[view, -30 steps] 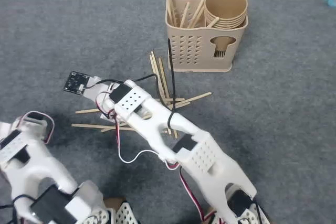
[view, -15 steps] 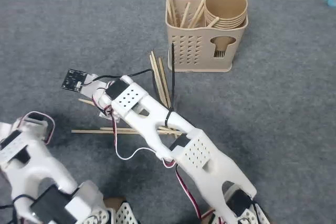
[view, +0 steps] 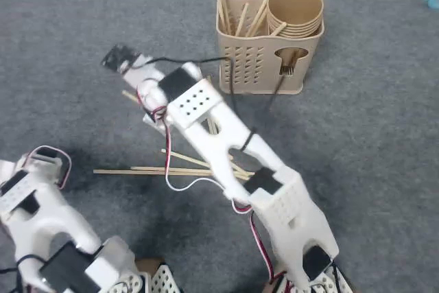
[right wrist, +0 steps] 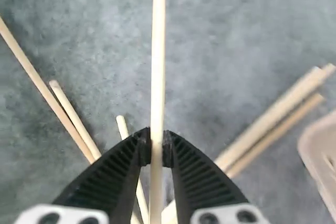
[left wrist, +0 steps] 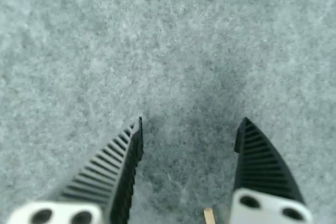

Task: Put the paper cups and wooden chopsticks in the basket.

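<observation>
Chopsticks (view: 123, 171) still lie loose on the carpet (view: 68, 66), but the right gripper (right wrist: 156, 149) now pinches one stick (right wrist: 157, 51), lifted off the pile and swung nearer the basket (view: 264, 66), where the cups (view: 295, 5) already sit. The left gripper (left wrist: 189, 129) hangs wide open over carpet.

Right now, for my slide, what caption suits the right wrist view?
Right hand shut on one wooden chopstick above loose chopsticks on the grey mat.
</observation>
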Controlling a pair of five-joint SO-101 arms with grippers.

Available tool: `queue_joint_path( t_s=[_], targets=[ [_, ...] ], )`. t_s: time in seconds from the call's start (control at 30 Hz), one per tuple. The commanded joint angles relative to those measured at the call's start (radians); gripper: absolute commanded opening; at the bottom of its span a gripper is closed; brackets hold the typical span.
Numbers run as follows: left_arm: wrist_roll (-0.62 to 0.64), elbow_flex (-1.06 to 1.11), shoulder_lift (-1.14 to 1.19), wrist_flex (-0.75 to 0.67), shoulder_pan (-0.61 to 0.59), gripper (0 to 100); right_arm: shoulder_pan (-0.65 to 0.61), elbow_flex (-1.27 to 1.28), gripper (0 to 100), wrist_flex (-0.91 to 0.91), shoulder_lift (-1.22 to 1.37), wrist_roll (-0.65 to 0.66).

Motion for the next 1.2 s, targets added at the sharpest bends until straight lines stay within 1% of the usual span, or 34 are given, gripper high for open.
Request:
queue_joint_path(
  t_s=[0.0, 0.17, 0.3, 0.5, 0.57, 0.63, 0.77, 0.9, 0.97, 1.07, 1.17],
  targets=[
    [0.005, -0.001, -0.054, -0.017, 0.002, 27, 0.019, -0.060, 0.9, 0.045, -0.125, -0.052],
    [0.005, -0.001, -0.054, -0.018, 0.002, 27, 0.024, -0.060, 0.9, 0.104, -0.163, -0.064],
    [0.005, -0.001, -0.054, -0.018, 0.002, 27, 0.051, -0.060, 0.9, 0.153, -0.228, -0.137],
    [0.005, -0.001, -0.054, -0.020, 0.003, 27, 0.067, -0.058, 0.9, 0.294, -0.372, -0.236],
    [0.005, -0.001, -0.054, -0.020, 0.003, 27, 0.070, -0.023, 0.9, 0.308, -0.417, -0.258],
    [0.005, -0.001, -0.054, -0.020, 0.003, 27, 0.079, 0.072, 0.9, 0.302, -0.478, -0.262],
    [0.005, -0.001, -0.051, -0.020, 0.003, 27, 0.090, 0.370, 0.9, 0.191, -0.639, -0.262],
    [0.003, -0.001, -0.051, -0.020, 0.003, 27, 0.133, 0.749, 0.9, -0.064, -0.865, -0.259],
    [0.003, -0.001, -0.049, -0.020, 0.003, 27, 0.162, 0.899, 0.9, -0.199, -0.961, -0.256],
    [0.003, -0.001, -0.049, -0.020, 0.003, 27, 0.197, 1.017, 0.8, -0.334, -1.059, -0.226],
    [0.003, -0.001, -0.049, -0.020, 0.003, 27, 0.240, 1.023, 0.8, -0.390, -1.084, -0.226]
  ],
)
